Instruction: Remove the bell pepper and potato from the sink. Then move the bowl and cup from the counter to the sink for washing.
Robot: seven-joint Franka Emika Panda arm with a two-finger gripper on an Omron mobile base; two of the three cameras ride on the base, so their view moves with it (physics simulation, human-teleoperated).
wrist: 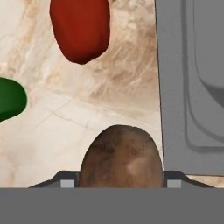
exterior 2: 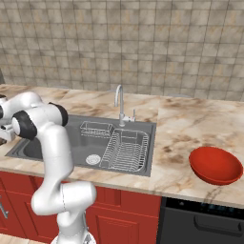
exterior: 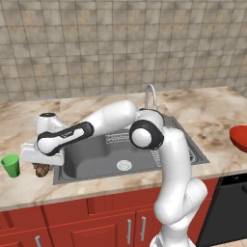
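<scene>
Right between the fingertips of the gripper point(wrist: 120, 183) sits the potato point(wrist: 120, 157), its brown mottled body spanning the whole gap, a finger tip point(wrist: 66, 183) flush against each flank. The jaws stand fairly wide, and they look closed on the potato. From the left base view the hand hangs low over the counter point(exterior: 29, 190) just off the sink's left rim, with the potato point(exterior: 41, 169) showing under it, down at the marble; whether it rests on the stone or is a touch above it I cannot tell.

Beyond the potato, straight ahead of the hand and a little to its left in the hand view, lies the bell pepper point(wrist: 80, 28) on the marble, apart from the potato with bare counter between them. Off to the hand's left edge is the cup point(wrist: 9, 99), a dark green curve there; the left base view shows this cup point(exterior: 10, 165) upright on the counter, just beside the hand.

To the hand's right in its own view runs the grey rim of the sink point(wrist: 175, 87). The bowl point(exterior 2: 215, 165) rests on the counter on the far side of the sink, well apart from the hand.
</scene>
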